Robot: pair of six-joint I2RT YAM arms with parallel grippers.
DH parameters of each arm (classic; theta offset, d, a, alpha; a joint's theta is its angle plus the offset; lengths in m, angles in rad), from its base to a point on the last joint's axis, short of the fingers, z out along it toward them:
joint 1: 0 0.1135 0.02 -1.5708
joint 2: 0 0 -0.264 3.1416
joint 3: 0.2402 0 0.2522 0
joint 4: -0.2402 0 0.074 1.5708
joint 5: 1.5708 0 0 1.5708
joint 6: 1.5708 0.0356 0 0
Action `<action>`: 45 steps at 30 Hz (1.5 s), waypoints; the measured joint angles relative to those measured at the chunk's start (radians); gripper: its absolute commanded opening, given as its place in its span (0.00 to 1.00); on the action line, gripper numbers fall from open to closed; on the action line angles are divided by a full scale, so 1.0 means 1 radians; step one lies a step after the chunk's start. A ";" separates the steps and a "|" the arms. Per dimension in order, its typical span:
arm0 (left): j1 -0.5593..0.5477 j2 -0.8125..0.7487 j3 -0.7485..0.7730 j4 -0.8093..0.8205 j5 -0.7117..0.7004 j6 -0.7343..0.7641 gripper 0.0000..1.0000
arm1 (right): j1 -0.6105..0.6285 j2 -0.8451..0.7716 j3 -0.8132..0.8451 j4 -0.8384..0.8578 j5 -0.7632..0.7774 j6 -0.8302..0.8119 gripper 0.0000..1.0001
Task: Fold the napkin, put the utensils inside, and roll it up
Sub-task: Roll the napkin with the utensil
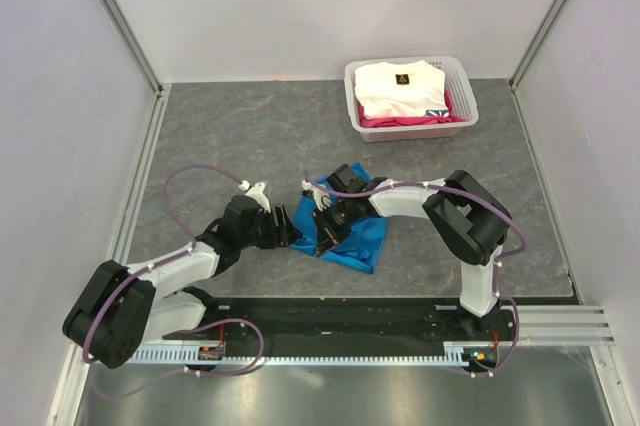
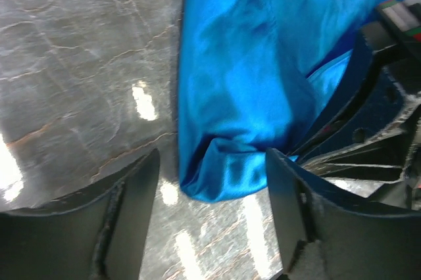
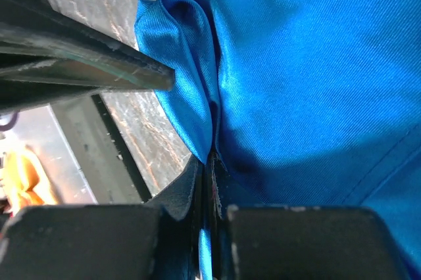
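Blue napkin (image 2: 243, 83) fills upper centre and right of frame, satin sheen, creased and bunched. Its rounded, folded lower end hangs low in the frame, between the two dark jaws of the left gripper (image 2: 212, 162). Jaws stand wide apart: a gap shows on the left side, and the right jaw is just beside the cloth, contact unclear. Right gripper (image 2: 316, 140) comes in from the right edge, dark and partly hidden, with cloth folds running into it. Grey marbled worktop (image 2: 79, 63) covers the left half, with bright glare spots.
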 measured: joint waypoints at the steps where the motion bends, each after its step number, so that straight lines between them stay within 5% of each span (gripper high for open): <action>1: 0.000 0.012 0.000 0.010 0.006 -0.005 0.60 | -0.002 0.006 0.004 -0.002 -0.012 0.002 0.00; 12: 0.002 0.082 0.010 0.010 0.013 -0.029 0.03 | -0.031 0.061 0.034 -0.019 -0.109 0.007 0.02; 25: 0.002 0.165 0.111 -0.087 0.016 -0.019 0.02 | -0.036 -0.055 0.043 -0.106 0.011 0.003 0.55; 37: 0.002 0.193 0.142 -0.109 0.023 -0.019 0.02 | 0.024 -0.477 -0.071 -0.192 0.320 0.013 0.57; 45: 0.002 0.196 0.146 -0.117 0.023 -0.018 0.02 | 0.082 -0.500 -0.241 -0.215 0.362 0.108 0.57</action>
